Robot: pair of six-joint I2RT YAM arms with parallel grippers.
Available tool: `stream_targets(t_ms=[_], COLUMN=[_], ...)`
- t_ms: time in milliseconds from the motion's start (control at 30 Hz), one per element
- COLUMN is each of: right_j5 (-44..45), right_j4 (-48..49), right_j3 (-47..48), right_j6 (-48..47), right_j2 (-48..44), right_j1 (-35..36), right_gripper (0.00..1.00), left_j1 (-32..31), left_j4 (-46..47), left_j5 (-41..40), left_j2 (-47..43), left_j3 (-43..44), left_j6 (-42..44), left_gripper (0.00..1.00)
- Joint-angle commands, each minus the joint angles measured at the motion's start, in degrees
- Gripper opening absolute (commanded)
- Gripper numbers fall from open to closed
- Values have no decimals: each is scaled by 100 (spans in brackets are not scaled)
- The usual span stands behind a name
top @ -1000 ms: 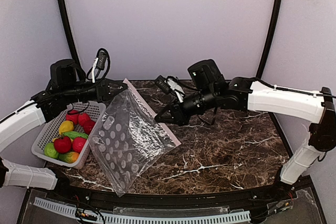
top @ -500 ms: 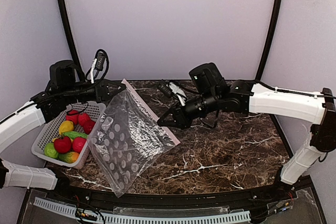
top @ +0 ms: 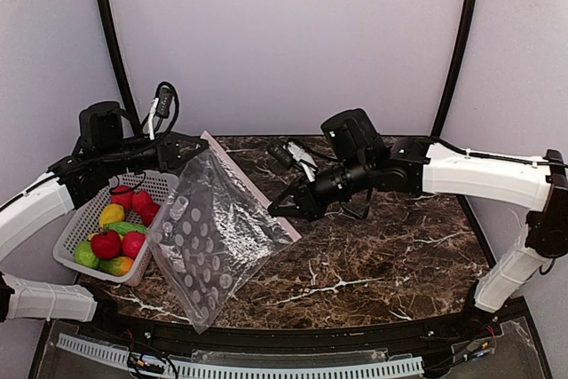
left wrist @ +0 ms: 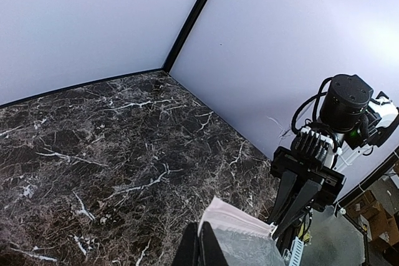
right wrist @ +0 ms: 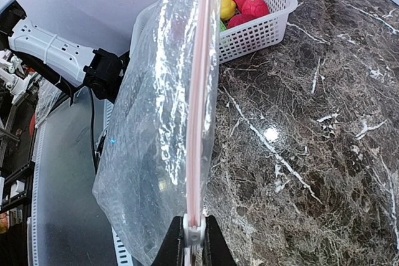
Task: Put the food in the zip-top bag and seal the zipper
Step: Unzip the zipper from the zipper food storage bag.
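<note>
Zip-top bag (top: 217,237): held up, slanting over the counter (top: 382,255).
Zipper (right wrist: 201,91): taut between the 2 tools.
Left tool (top: 197,150): clenched on the bag's far corner.
Right tool (right wrist: 194,241): pinching the zipper's slider end.
Food (top: 111,241): in the basket (top: 64,253), left.

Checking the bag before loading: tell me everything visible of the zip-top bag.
The zip-top bag is clear crinkled plastic printed with white dots, seemingly empty. Its pink zipper edge is stretched between the left gripper, pinching one corner, and the right gripper, pinching the white slider; the rest hangs toward the table.
</note>
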Motion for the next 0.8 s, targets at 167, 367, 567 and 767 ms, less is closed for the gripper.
stream_targets(t_ms=[167, 367, 567, 767], right_j5=[-118, -108, -66, -39], right_j4=[-577, -614, -674, -735], right_j3=[-270, -336, -398, -461], right_j6=[79, 116, 134, 153], right_j2=[-190, -225, -275, -336], right_j1=[1, 7, 9, 14], right_gripper=[0, 0, 0, 0], left_j1=[224, 259, 308, 377], left_j4=[320, 320, 304, 279], left_j5=[-210, -188, -162, -144], left_j2=[-196, -200, -205, -225], left_j3=[-78, -77, -79, -71], left_j6=[-37, -28, -12, 5], left_gripper=[1, 1, 1, 1])
